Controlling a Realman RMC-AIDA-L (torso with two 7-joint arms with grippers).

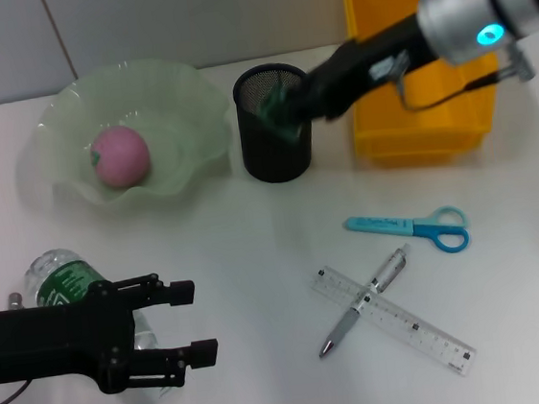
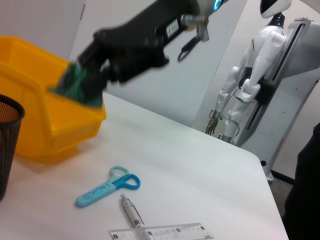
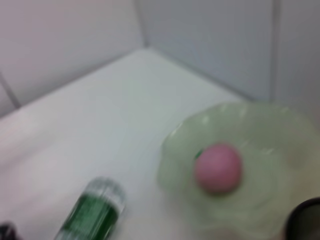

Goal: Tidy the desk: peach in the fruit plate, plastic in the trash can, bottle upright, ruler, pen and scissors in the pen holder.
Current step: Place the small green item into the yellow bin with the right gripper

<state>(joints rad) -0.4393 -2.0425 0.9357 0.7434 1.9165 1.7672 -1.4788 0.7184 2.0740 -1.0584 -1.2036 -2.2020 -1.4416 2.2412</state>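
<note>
White tabletop: right end effector (image 1: 289, 108) pinches crumpled green plastic (image 1: 277, 112), light and soft; left end effector (image 1: 190, 321) gapes over the bottle (image 1: 61, 280).

The right tool (image 1: 284, 114) hangs near the holder (image 1: 274, 124), leaving its mouth mostly clear. At three o'clock of the holder, just beside it, stands the bin (image 1: 424, 137); at nine, the plate (image 1: 189, 172). Bare table (image 1: 246, 253) lies between the scissors (image 1: 412, 228) and the left tool (image 1: 190, 321).
</note>
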